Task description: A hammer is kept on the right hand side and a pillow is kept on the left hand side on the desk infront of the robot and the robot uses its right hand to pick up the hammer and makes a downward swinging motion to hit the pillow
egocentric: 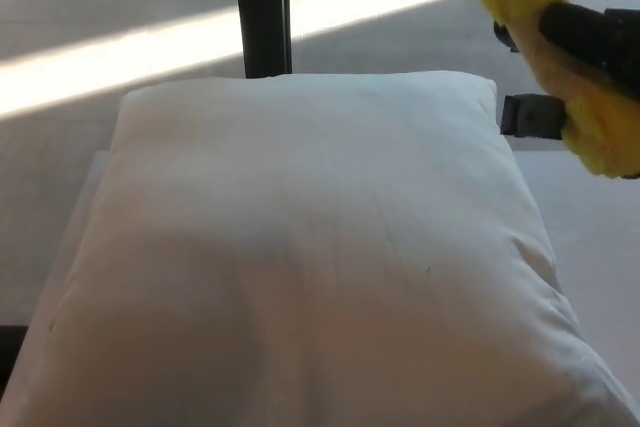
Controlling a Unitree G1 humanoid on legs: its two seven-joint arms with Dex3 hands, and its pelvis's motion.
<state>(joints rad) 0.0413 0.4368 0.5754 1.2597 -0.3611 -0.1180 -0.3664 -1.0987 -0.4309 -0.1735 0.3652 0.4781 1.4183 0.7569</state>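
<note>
Hammer [545, 57] in right robot hand [590, 42]

— What of the robot shows here?

— Only its right hand [578, 67], at the upper right of the frame. The visible parts are thick, matte black segments: one rounded finger [592, 34] runs as a dark band toward the right edge, and a squarer black piece [527, 115] sits lower, with a flat face and a faint lighter edge.

— Any cables, screws or markings?

— None can be made out; the picture is soft and the black surfaces read as plain.

— And the left hand?

— Nothing of it shows. No forearm or sleeve either.
</note>
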